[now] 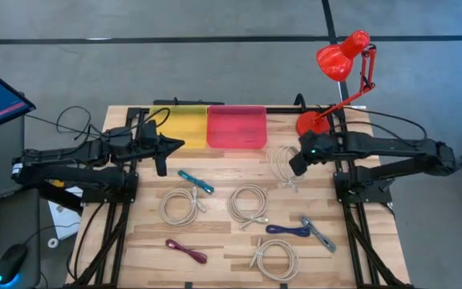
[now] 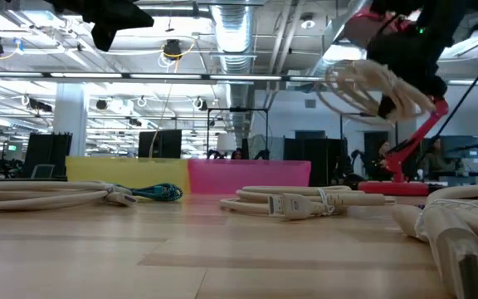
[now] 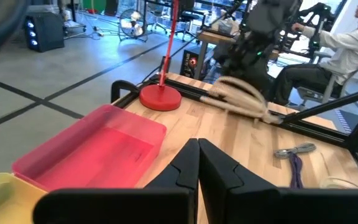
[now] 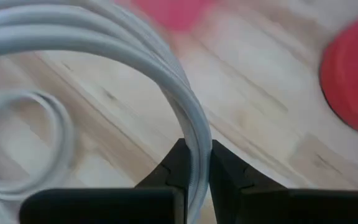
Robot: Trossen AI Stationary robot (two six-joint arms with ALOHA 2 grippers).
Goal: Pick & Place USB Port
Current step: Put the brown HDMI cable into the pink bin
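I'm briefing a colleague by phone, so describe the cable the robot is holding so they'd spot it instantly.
Start at the red desk lamp at the table's back right corner. Just in front of its base, the right gripper is shut on a coiled white cable. Unlike the other white coils lying flat on the wood, this one hangs lifted in the air.

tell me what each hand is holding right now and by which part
The right hand pinches a coiled white cable by the bundled strands at one side of its loop, lifted off the table. The left hand is shut on nothing.
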